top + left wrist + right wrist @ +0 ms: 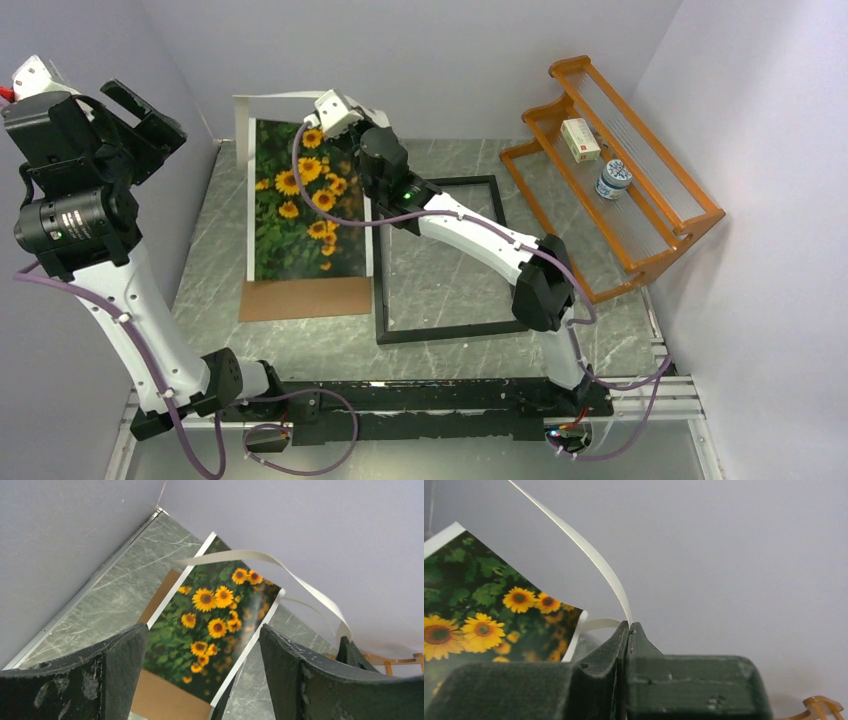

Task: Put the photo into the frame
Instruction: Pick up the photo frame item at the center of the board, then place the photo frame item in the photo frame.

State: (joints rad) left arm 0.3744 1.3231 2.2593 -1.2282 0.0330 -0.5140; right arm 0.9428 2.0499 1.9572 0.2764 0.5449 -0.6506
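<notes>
One print is what matters here: the photo (305, 200) is tilted, its far end raised off the table (215, 240), just to the left of the frame (450, 331), not inside it. You can see yellow-orange sunflowers with dark centres scattered down deep green foliage, and its surface looks smooth with a slight sheen. Its near end rests on a plain brown backing board (305, 298), matte like cardboard, which sticks out past the print toward you. Your right gripper (629, 630) has its jaws pressed together on the thin edge of the white mat (596, 557), and that strip bows upward in a soft curve above the far end of the print, thin and flexible like card. Your left gripper (202, 630) is raised high at the left side with its jaws spread wide and nothing between them; its pads look dark, rough and scuffed. The frame is a slim black rectangle lying flat, the table's grey-green marbled pattern showing inside it. At the right, well apart, an orange wooden rack (650, 230) with fine ribbed shelves carries a small box (580, 140) and a little round jar (613, 180).
</notes>
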